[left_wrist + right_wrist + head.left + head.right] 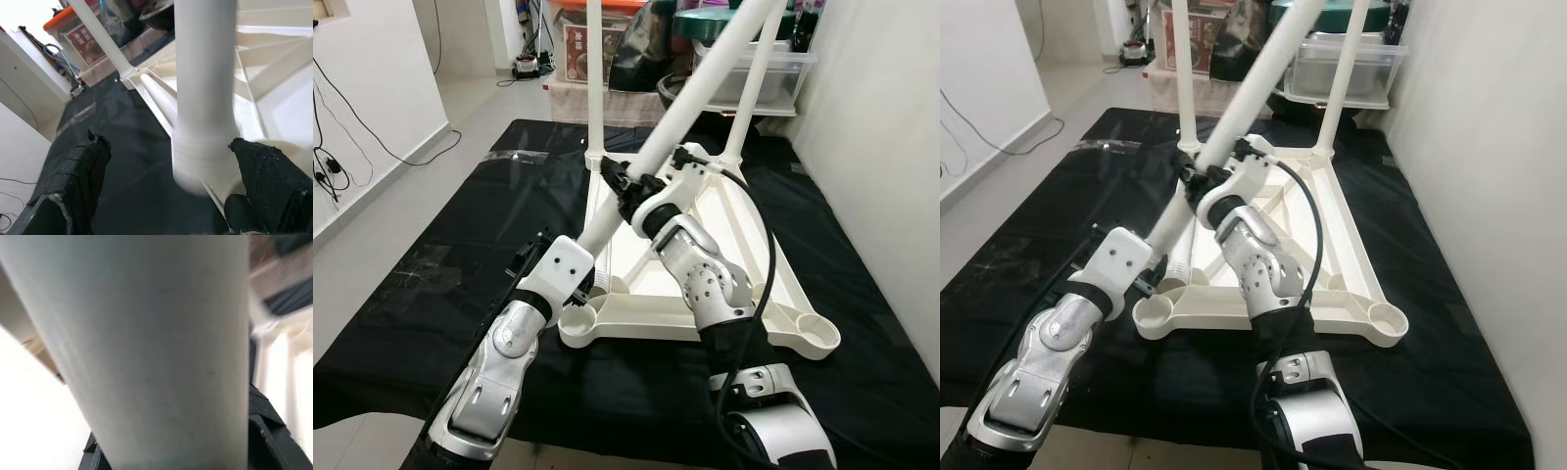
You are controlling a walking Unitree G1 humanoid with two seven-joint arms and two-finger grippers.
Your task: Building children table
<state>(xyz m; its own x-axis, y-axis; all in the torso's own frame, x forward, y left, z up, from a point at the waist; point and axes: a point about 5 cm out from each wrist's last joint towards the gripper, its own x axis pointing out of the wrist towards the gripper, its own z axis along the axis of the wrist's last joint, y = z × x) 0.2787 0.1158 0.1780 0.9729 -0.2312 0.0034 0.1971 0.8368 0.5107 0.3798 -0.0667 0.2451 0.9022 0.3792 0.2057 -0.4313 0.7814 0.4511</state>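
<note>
The right gripper [628, 184] is clamped on the loose white leg [705, 88], nearer the tube's lower end; the right wrist view has the tube pressed between its black fingers [266, 431]. The right arm rises from the near edge, elbow bent, forearm angled up and toward the robot's left.

The left gripper [166, 181] sits at the lower end of the same leg, fingers apart on either side of the threaded tip and not closed on it. The left arm reaches forward, low, with its white wrist housing beside the near-left corner socket [576, 321].

The leg's long axis runs diagonally: lower end at the near-left corner of the upturned table top [744, 230], upper end tilted away and toward the robot's right. The table top lies underside up on a black sheet [431, 294] spread over a raised table. Two fitted legs [595, 78] stand upright at its far corners. The near-right corner socket [818, 336] holds no leg.

Beyond the sheet stand a clear storage bin [773, 73] and a printed box [585, 49]; cables trail along the left wall
</note>
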